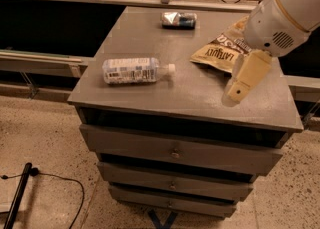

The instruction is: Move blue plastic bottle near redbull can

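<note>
The blue plastic bottle [132, 69] lies on its side on the left part of the grey cabinet top [200, 98], white cap pointing right. The redbull can [178, 20] lies on its side near the far edge, well beyond the bottle. My gripper [236, 92] hangs from the white arm [282, 18] over the right part of the top. It is a good way right of the bottle and touches neither thing.
A brown and yellow chip bag [217, 50] lies between the can and my gripper, partly behind the arm. The cabinet has several drawers [175, 153] in front. A dark counter and rail run behind it. A black cable [45, 180] lies on the floor at the left.
</note>
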{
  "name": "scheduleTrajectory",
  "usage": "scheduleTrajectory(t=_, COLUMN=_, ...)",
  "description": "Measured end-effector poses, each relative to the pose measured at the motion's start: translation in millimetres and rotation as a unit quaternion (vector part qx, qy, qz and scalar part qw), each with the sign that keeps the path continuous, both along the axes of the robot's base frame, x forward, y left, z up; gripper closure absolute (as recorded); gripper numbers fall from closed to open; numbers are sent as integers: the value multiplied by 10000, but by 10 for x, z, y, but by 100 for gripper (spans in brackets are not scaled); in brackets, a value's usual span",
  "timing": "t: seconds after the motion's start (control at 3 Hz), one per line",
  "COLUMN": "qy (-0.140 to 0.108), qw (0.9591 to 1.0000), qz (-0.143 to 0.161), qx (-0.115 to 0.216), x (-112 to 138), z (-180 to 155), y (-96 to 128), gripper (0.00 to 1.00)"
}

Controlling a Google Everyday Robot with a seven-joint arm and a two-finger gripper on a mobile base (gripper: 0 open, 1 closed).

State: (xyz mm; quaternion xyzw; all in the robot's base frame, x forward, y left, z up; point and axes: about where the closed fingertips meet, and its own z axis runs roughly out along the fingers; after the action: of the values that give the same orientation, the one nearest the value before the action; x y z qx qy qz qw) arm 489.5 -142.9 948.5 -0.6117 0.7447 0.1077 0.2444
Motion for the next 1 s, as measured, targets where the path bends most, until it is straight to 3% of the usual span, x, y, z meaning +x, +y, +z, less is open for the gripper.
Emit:
scheduleTrajectory(t=0.33, qy=-360, qw=9991, qz=-65, qx=204, x=127, z=-53, y=209, gripper=0)
scheduleTrajectory(t=0.67, qy=-717, qw=9970, qz=-234, qx=158, x=328, z=-146, y=362, gripper=0)
scheduleTrajectory(t=1.0, qy=-811, qw=9961, qz=-295, qx=202, x=398, z=-157, y=391, gripper=0)
